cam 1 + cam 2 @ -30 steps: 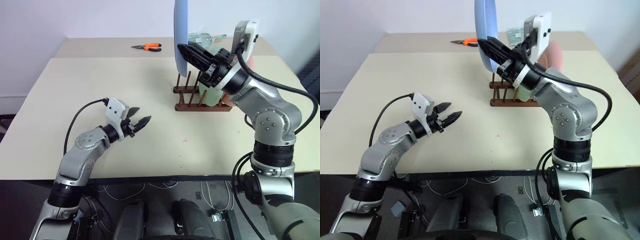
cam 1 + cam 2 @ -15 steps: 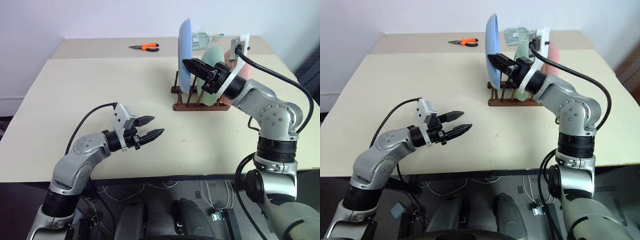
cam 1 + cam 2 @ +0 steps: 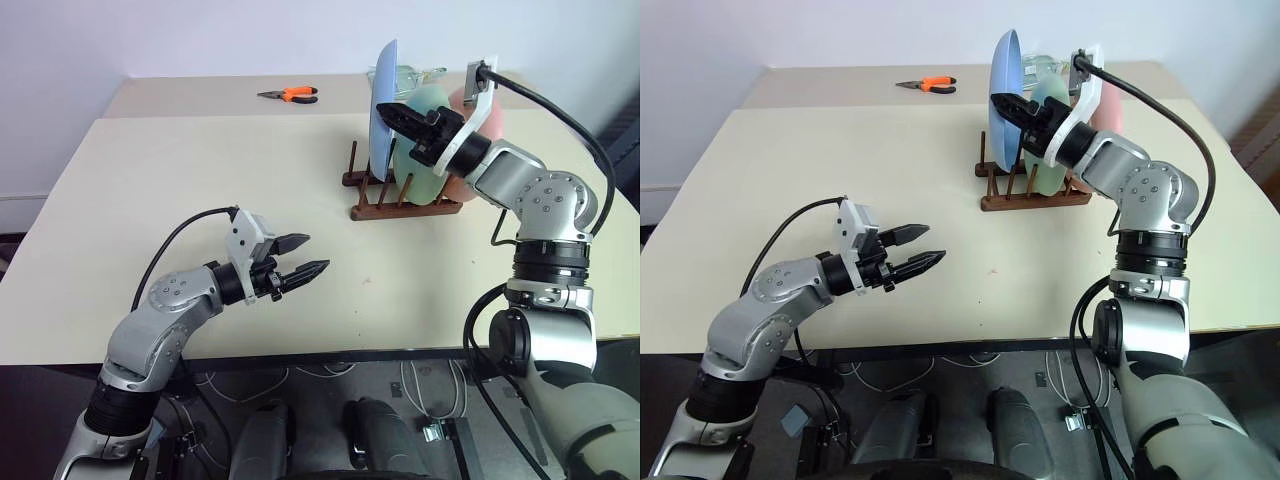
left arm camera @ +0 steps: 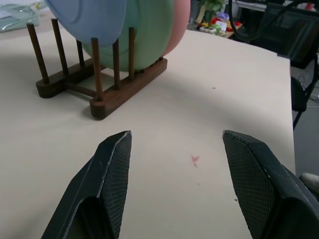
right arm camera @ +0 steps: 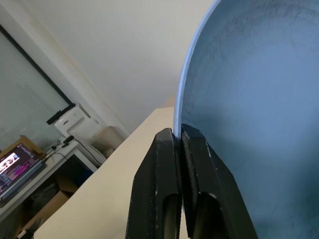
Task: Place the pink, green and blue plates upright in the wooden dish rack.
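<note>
The wooden dish rack (image 3: 400,206) stands at the table's far right. In it stand the pale green plate (image 3: 425,152) and, behind that, the pink plate (image 3: 492,118), both upright. My right gripper (image 3: 388,108) is shut on the rim of the light blue plate (image 3: 383,120). It holds the plate upright, with the lower edge down among the pegs at the rack's left end. The right wrist view shows the fingers (image 5: 162,164) pinching the blue rim. My left gripper (image 3: 305,256) hovers open over the table's near left, pointing toward the rack, with nothing between its fingers (image 4: 112,164).
Orange-handled pliers (image 3: 295,94) lie on the far table behind. A clear glass item (image 3: 405,75) sits just behind the rack. Bare tabletop (image 3: 200,160) lies between my left gripper and the rack.
My right gripper has brought the blue plate down from above the rack to between the pegs beside the green plate. The left gripper has drawn back a little and stays open.
</note>
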{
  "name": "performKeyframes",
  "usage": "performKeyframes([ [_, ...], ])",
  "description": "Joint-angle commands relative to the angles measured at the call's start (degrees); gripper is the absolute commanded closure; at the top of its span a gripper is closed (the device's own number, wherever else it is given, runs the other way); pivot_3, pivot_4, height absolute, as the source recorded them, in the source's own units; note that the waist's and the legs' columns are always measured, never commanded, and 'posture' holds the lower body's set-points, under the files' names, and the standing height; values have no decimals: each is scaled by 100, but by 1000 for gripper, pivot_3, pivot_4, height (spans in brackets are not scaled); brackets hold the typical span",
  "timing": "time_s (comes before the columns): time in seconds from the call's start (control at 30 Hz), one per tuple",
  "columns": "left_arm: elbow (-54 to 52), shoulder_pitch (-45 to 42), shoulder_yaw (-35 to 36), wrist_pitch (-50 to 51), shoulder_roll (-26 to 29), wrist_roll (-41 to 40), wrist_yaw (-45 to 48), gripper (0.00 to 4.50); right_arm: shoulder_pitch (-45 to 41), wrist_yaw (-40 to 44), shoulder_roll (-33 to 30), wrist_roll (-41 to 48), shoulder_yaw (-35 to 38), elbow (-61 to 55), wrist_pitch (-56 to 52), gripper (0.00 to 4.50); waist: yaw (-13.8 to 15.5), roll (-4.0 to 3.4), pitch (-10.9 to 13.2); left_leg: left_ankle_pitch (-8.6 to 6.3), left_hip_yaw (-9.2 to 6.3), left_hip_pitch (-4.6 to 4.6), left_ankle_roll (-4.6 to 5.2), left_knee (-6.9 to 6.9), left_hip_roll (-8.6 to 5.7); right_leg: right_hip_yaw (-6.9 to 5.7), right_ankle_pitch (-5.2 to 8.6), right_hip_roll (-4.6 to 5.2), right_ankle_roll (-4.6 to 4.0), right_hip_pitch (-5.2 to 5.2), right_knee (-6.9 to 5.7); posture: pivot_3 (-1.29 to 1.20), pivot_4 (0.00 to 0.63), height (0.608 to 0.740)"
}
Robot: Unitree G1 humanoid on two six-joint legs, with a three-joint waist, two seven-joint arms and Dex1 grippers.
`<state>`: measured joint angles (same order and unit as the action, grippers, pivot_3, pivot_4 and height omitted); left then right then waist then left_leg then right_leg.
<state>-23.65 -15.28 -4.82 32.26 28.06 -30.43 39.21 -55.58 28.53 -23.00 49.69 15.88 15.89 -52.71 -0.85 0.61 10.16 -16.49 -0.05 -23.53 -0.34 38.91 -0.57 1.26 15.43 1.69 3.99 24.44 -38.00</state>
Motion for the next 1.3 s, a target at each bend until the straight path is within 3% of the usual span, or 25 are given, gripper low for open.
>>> performKeyframes([
  [0.03,-216,59,33,-28,34,40,-14,1543,-111,308,-138,5,-25,-299,23,4500,-1,0,0,0,0,0,0,0,0,0,0,0,0,0,0,0,150,740],
  [0.47,-209,52,33,-12,58,16,27,1543,-298,1251,-625,-73,-153,-371,-144,4500,4,-6,4,-1,0,0,2,-2,2,1,0,0,0,1,3,0,150,740],
  [0.93,-276,138,67,-28,76,54,-10,1543,-996,2105,-583,-834,-287,1908,228,4500,1,-8,5,-1,0,-1,2,-4,3,1,1,1,-1,1,6,0,150,740],
  [1.03,-298,161,75,-21,86,60,-36,1469,-1041,2261,-573,-1016,-334,2012,471,3521,1,-9,5,-1,0,-1,1,-5,4,1,0,1,-1,1,7,0,150,740],
  [1.13,-338,179,87,4,97,43,-63,1469,-1080,2271,-555,-1288,-360,1932,1019,2102,1,-13,8,-1,0,-1,1,-5,3,2,0,2,-1,2,7,0,150,740],
  [1.3,-360,173,88,36,115,25,-79,1469,-1045,2371,-690,-1699,-530,1472,1585,2102,1,-18,11,-1,0,-1,1,-6,3,1,0,2,-1,2,9,0,150,740],
])
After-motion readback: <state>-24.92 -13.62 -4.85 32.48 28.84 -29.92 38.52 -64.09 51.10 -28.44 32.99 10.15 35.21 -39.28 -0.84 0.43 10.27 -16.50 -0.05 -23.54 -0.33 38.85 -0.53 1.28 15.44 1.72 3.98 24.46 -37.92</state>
